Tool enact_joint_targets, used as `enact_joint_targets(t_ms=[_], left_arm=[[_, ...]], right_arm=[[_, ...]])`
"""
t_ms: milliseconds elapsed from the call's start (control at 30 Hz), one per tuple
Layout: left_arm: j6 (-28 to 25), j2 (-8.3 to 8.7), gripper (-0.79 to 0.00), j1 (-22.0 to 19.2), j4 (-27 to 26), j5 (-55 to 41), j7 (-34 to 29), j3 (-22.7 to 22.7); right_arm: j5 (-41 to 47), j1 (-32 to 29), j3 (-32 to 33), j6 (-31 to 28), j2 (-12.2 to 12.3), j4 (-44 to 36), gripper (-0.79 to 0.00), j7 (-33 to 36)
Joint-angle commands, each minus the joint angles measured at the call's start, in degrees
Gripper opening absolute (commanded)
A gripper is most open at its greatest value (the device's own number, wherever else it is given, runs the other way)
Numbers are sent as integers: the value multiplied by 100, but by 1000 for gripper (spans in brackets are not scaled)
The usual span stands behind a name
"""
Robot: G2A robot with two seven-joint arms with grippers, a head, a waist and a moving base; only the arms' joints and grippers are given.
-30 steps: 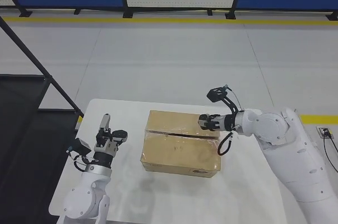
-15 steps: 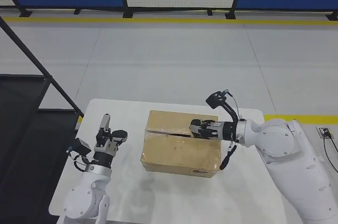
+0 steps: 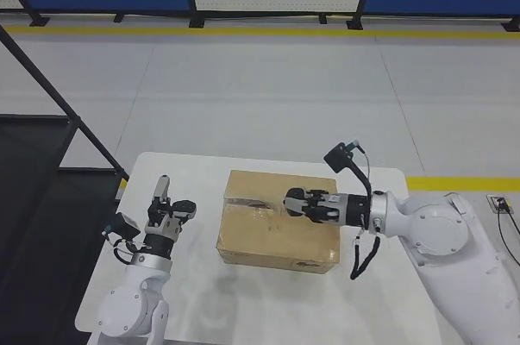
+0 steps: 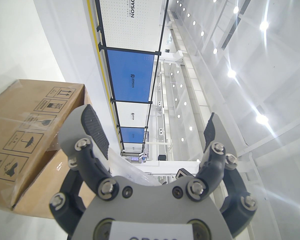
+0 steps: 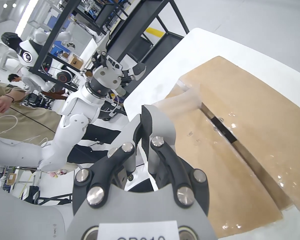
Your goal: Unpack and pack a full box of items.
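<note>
Surface, near edge first: bare white strip across the front, w/ open room btwn that edge and the box.

My left jaws stand at the near-left part of the surface, pointing roughly level toward the far side, spread wide open and holding nothing. They're well apart from the box, w/ a bare lane of surface btwn them and the box's left end. That end face carries printed handling marks and looks toward my left arm.

The box is brown cardboard, closed, and sits mid-surface toward the far side. Its long axis runs left-right across the surface, turned a little off square. The top seam runs along that same axis. It shows as a thin dark gap btwn the two flaps, w/ shiny clear tape over it. To the box's right is a narrower strip of bare surface, where my right arm crosses.

My right jaws are over the box top, close by the seam and right of the box's middle, pointing toward my left along the long axis. They're closed together. Can't tell if the tips touch the cardboard.

The box's far-right corner lies near the surface's far edge. The far-left corner has about as little room behind it.

Beyond that is pale floor, w/ a black rack off the left side and a yellow floor line to the right.
</note>
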Motion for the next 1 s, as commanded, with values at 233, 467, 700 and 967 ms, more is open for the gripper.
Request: enact_joint_targets(t_ms=[233,467,700,967], left_arm=[[0,0,0,0,0,0,0,0],[0,0,0,0,0,0,0,0],[60,13,0,-181,498,391,178,-11],[189,60,0,-483,1453,841,-479,183]], right_arm=[[-32,157,-149,81,-15,103,-785,7],[-35,61,-155,144,-19,48,-785,-219],[161,8,-165,199,-29,-102,-785,-499],[302,106,-246,282,-42,64,-785,-513]])
